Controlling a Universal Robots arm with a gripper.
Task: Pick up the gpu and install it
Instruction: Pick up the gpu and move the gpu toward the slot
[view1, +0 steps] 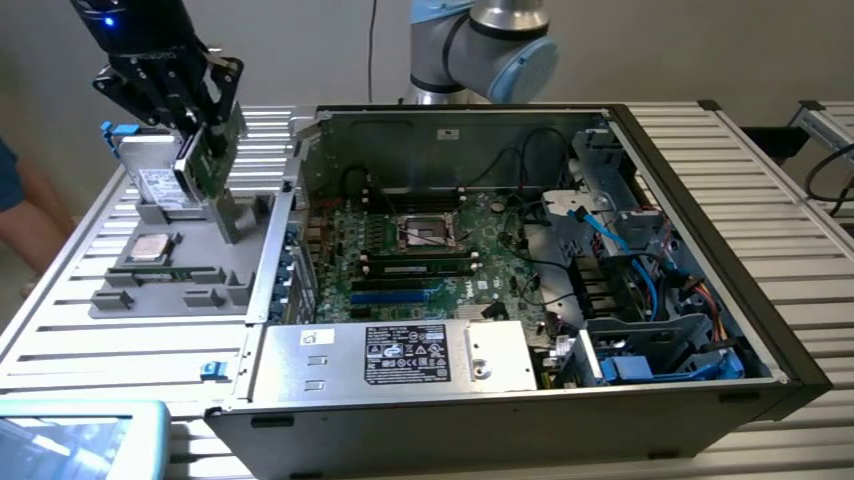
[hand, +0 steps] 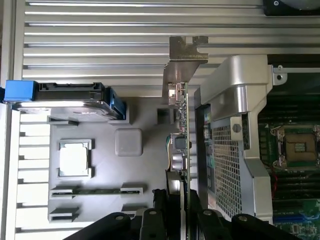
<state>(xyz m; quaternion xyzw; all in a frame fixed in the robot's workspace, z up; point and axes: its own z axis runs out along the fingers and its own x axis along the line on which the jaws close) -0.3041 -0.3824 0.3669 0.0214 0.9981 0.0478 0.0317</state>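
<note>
jaws: mine, clamped on the thin green-board gpu card (view1: 200, 170) with silver end bracket | gpu: I hold it upright over the grey moulded parts tray (view1: 160, 285), at that tray's edge on the exterior view's right

Robotics lab: robot arm (view1: 483, 48), opened computer case (view1: 467, 440), slatted aluminium workbench (view1: 120, 345).
</note>
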